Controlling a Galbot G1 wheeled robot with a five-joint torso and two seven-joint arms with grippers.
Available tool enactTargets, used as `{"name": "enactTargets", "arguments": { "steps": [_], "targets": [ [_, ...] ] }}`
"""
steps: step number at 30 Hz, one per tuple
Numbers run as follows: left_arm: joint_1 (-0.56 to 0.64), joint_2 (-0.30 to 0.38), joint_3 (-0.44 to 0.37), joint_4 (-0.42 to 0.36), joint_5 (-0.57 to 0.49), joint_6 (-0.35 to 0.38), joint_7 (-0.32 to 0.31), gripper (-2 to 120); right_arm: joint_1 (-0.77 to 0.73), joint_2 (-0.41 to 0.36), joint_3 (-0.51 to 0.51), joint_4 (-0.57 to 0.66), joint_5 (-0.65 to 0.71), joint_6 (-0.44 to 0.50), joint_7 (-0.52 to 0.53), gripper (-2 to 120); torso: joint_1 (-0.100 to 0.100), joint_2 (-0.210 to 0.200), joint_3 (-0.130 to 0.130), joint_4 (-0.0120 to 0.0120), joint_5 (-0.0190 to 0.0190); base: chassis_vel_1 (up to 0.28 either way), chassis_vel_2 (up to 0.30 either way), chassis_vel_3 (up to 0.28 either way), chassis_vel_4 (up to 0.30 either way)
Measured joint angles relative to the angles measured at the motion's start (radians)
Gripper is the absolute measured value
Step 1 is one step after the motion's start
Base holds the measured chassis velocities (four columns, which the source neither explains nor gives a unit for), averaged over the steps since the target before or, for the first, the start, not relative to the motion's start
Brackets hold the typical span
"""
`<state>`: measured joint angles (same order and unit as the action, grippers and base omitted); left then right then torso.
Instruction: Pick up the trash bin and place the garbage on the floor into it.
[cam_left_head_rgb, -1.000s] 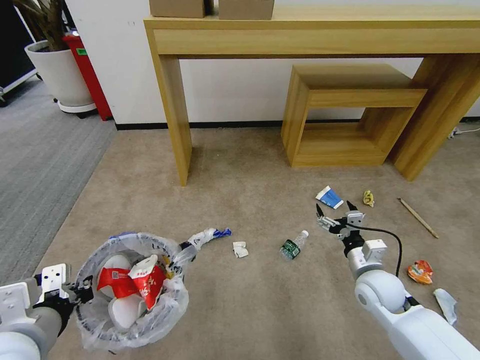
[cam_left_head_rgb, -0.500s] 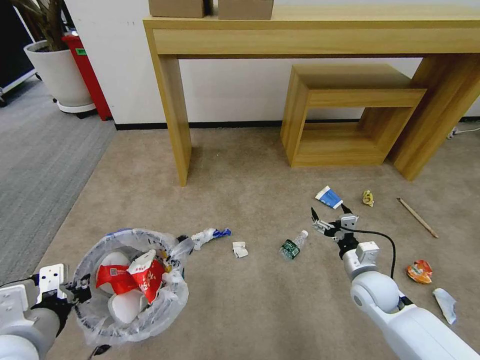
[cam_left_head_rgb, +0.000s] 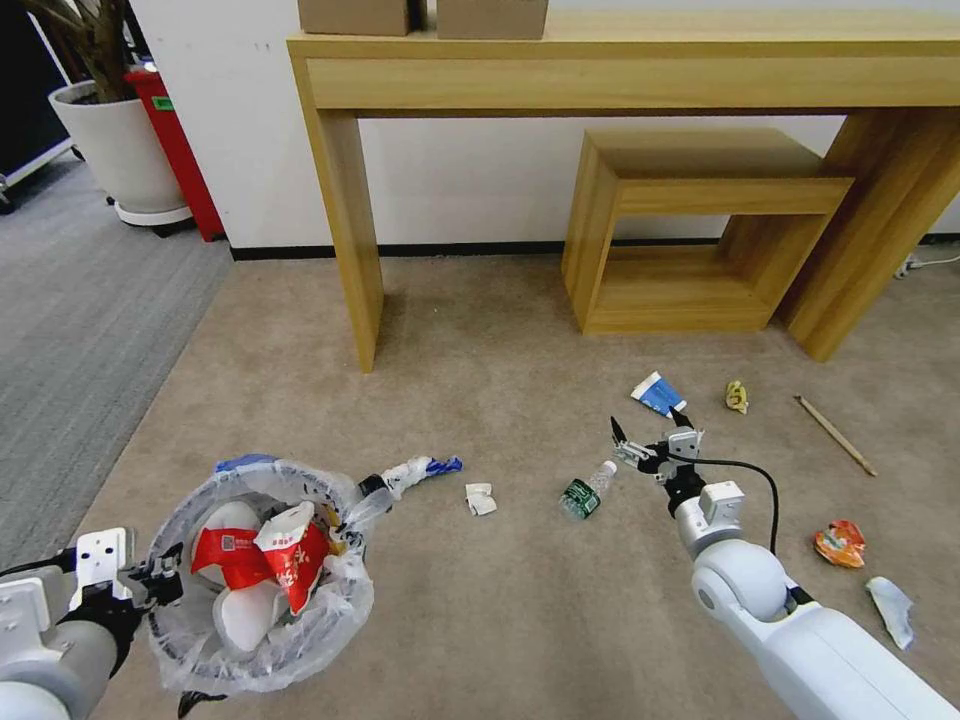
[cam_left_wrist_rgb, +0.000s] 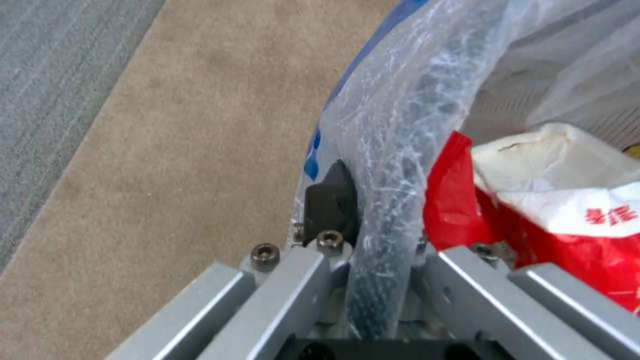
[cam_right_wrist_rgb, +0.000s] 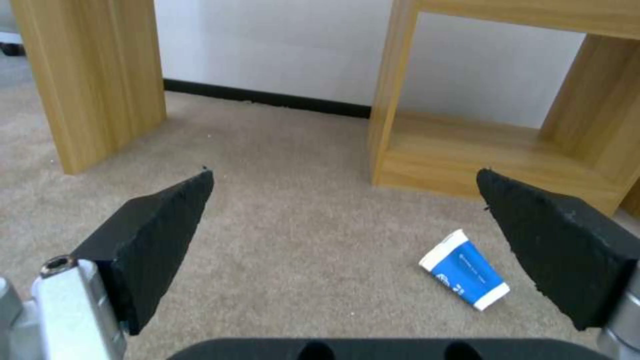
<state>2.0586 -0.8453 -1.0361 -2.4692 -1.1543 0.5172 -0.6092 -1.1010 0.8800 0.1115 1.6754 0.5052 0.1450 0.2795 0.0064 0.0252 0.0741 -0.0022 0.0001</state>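
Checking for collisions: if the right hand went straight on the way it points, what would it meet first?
Probably bare carpet; the right hand is open, with the blue-white carton slightly off its line.

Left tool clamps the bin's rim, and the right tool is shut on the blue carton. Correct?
Not quite. The left tool does clamp the bin rim, but the right tool is open and empty; the right wrist view shows the blue carton lying on the carpet.

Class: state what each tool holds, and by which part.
Left tool: shut on the small round dark-framed, plastic-lined trash bin, gripping its rim. Right tool: open, holding nothing.
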Motion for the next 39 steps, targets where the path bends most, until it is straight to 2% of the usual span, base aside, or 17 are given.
{"name": "enactTargets", "arguments": {
  "steps": [10, 19, 24, 27, 31, 35, 39],
  "targets": [
    [-0.003, -0.024, 0.0, 0.008, 0.018, 0.031, 0.05, 0, 0.005, 0.002, -0.01, -0.016, -0.006, 0.004, -0.002, 100, 0.0, 0.0, 0.0, 0.0, 0.0001, 0.0, 0.0, 0.0, 0.0],
    [-0.004, -0.026, -0.009, 0.012, 0.0, 0.019, 0.051, 0, 0.017, 0.01, -0.023, -0.02, -0.018, 0.006, 0.011, 100, 0.0, 0.0, 0.0, 0.0, -0.0001, 0.0, 0.0, 0.0, 0.0],
    [-0.003, -0.013, -0.03, 0.011, -0.045, 0.007, -0.001, 0, 0.03, 0.025, -0.03, -0.025, -0.025, 0.024, 0.019, 100, 0.0, 0.0, 0.0, 0.0, 0.0, 0.0, 0.0, 0.0, 0.0],
    [-0.005, 0.004, -0.064, 0.007, -0.098, -0.018, -0.083, 0, 0.055, 0.044, -0.046, -0.025, -0.029, 0.073, 0.047, 100, 0.0, 0.0, 0.0, 0.0, 0.0, 0.0, 0.0, 0.0, 0.0],
    [0.003, -0.004, -0.083, 0.004, -0.123, -0.025, -0.109, 0, 0.065, 0.064, -0.055, -0.018, -0.046, 0.128, 0.058, 100, 0.0, 0.0, 0.0, 0.0001, -0.0001, 0.0, 0.0, 0.0, 0.0],
    [-0.002, -0.013, -0.1, 0.002, -0.145, -0.037, -0.138, 0, 0.063, 0.082, -0.048, 0.005, -0.057, 0.14, 0.049, 100, 0.0, 0.0, 0.0, 0.0, -0.0001, 0.0, 0.0, 0.0, 0.0],
    [0.009, -0.039, -0.12, 0.001, -0.146, -0.04, -0.134, 0, 0.042, 0.098, -0.026, 0.023, -0.081, 0.146, 0.037, 100, 0.0, 0.0, 0.0, 0.0001, 0.0, 0.0, 0.0, 0.0, 0.0]
  ]
}}
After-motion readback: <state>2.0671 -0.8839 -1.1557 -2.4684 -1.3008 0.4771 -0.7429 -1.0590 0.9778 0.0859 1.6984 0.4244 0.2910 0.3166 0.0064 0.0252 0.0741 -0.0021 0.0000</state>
